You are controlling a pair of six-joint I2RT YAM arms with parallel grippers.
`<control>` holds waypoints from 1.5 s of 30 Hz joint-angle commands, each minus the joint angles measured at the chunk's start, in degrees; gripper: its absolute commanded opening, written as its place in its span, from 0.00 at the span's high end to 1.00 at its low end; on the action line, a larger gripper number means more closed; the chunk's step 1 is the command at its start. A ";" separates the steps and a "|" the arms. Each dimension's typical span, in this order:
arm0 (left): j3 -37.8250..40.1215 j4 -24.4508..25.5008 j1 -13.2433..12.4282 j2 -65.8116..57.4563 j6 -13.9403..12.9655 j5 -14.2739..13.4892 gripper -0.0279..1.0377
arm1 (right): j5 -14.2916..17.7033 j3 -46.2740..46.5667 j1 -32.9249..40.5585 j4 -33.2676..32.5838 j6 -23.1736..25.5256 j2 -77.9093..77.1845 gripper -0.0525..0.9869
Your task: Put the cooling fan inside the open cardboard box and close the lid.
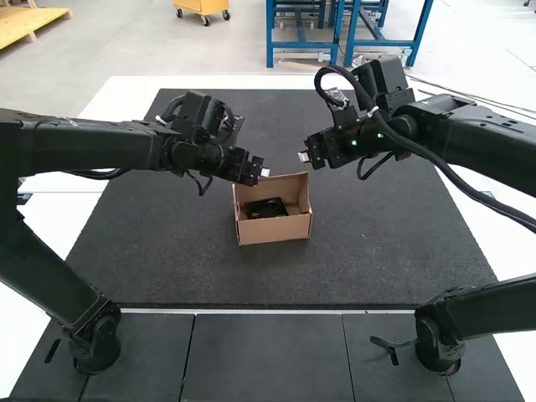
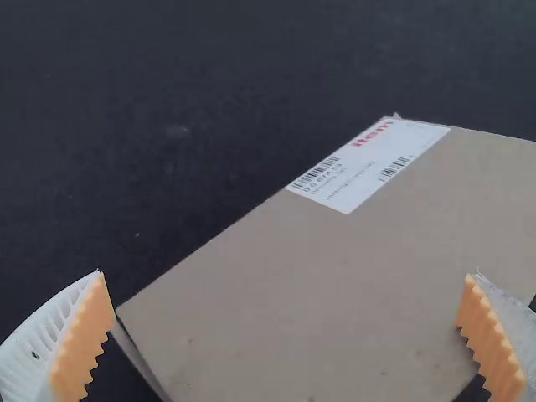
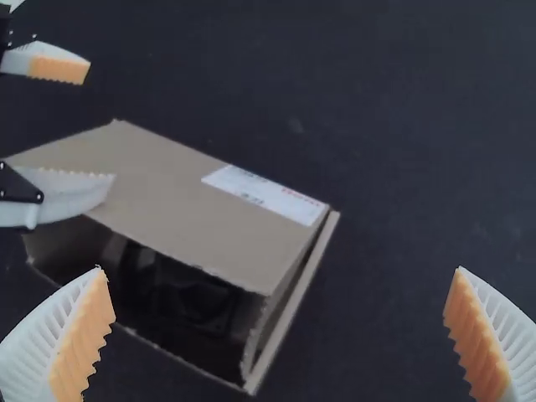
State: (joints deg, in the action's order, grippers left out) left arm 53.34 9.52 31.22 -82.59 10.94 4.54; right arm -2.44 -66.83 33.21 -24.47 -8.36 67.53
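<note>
Found the left gripper (image 1: pixel 260 171) at the rear left corner of the cardboard box (image 1: pixel 276 228), ribbed fingers (image 2: pixel 79 347) spread wide to either side of the raised lid (image 2: pixel 335 293), clamping nothing. Saw the box near the middle of the black mat (image 1: pixel 142 243), lid not shut, a white label (image 2: pixel 368 163) on its outer face. Made out the cooling fan (image 1: pixel 268 208) lying dark inside the box. Found the right gripper (image 1: pixel 302 157) just beyond the rear right corner, jaws likewise released and empty
</note>
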 commanded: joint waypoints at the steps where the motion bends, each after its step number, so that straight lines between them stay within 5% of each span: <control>1: -0.17 0.59 1.03 0.32 -0.57 0.74 0.07 | -1.25 -2.52 -0.69 -0.23 0.01 -0.91 0.08; 23: -6.85 -1.43 2.00 -0.91 -0.39 1.97 0.07 | -4.42 -1.90 -0.25 -5.94 -0.25 -0.91 0.08; 45: -12.03 -5.48 6.13 -2.23 -0.13 0.56 0.07 | -4.42 -0.76 -0.34 -9.37 -2.01 -0.91 0.08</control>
State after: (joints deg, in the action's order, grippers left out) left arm 42.63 3.53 36.38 -84.47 10.76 4.23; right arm -6.26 -67.75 33.15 -33.80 -9.72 67.53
